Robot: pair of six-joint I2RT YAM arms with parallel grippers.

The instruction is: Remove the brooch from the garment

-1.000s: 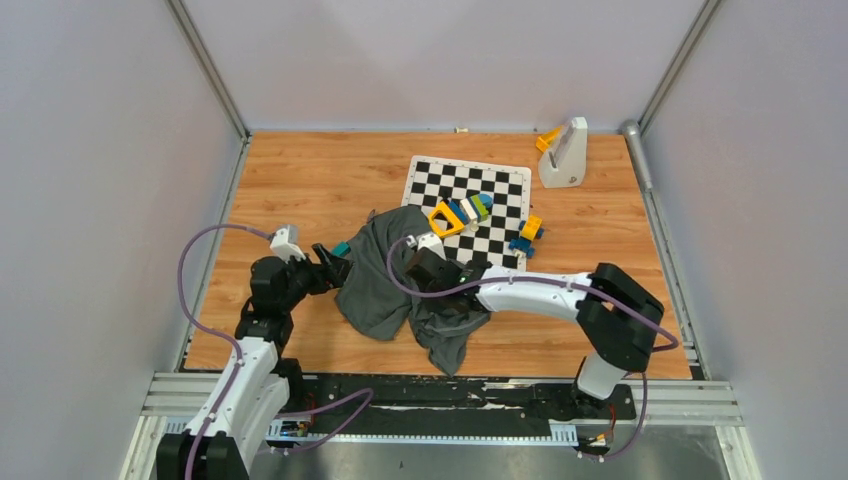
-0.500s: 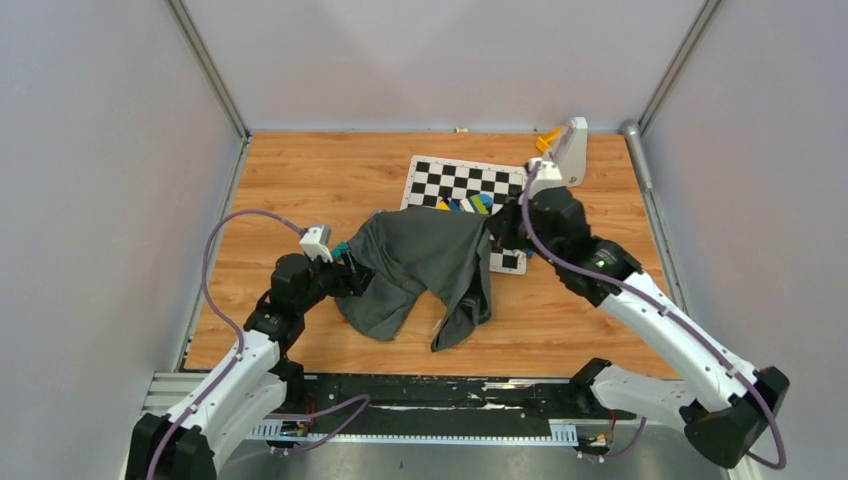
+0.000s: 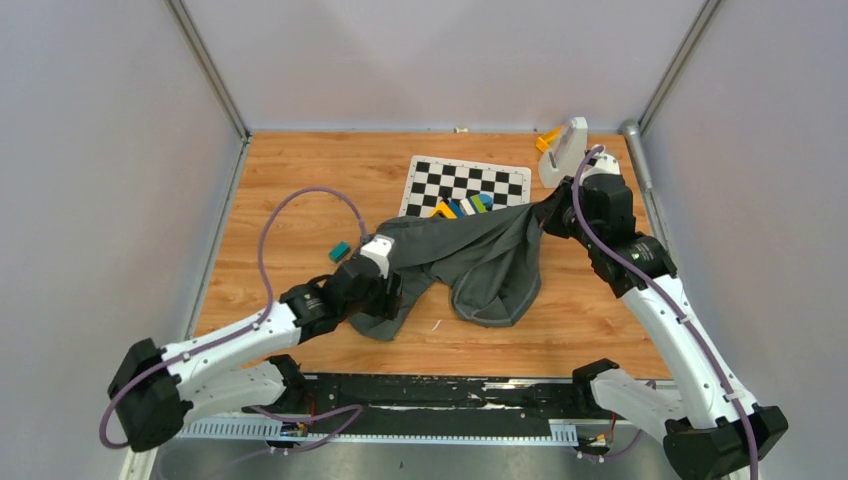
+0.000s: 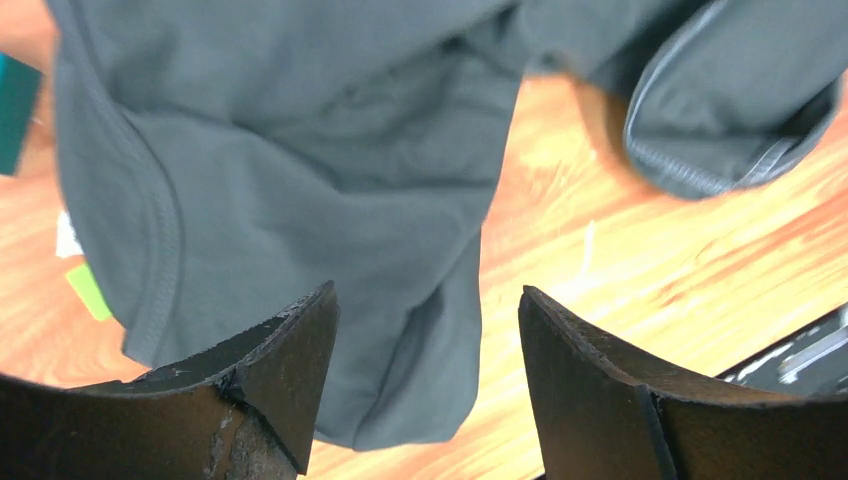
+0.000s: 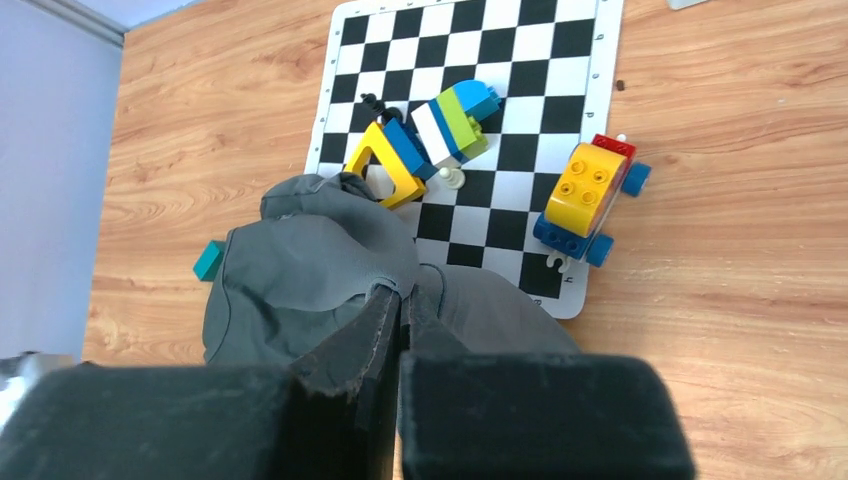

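The right hand [image 5: 400, 300] is clamped on a fold of the shirt [image 5: 300, 270], raised just beside the right edge of the chequered board [image 5: 520, 60]. The left hand [image 4: 425, 310], spread apart, is poised over the part lying nearer than the board. No brooch is seen; the shirt is best drawn taut and searched before any pinch is tried.

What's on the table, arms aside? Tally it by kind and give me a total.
Garment: 1
Chequered board: 1
Brick toys on the board: 3 (yellow triangle, striped block, yellow car)
Teal block: 1
White stand with orange part: 1
Lime green block: 1
Chess pieces: at least 3
Total: at least 11
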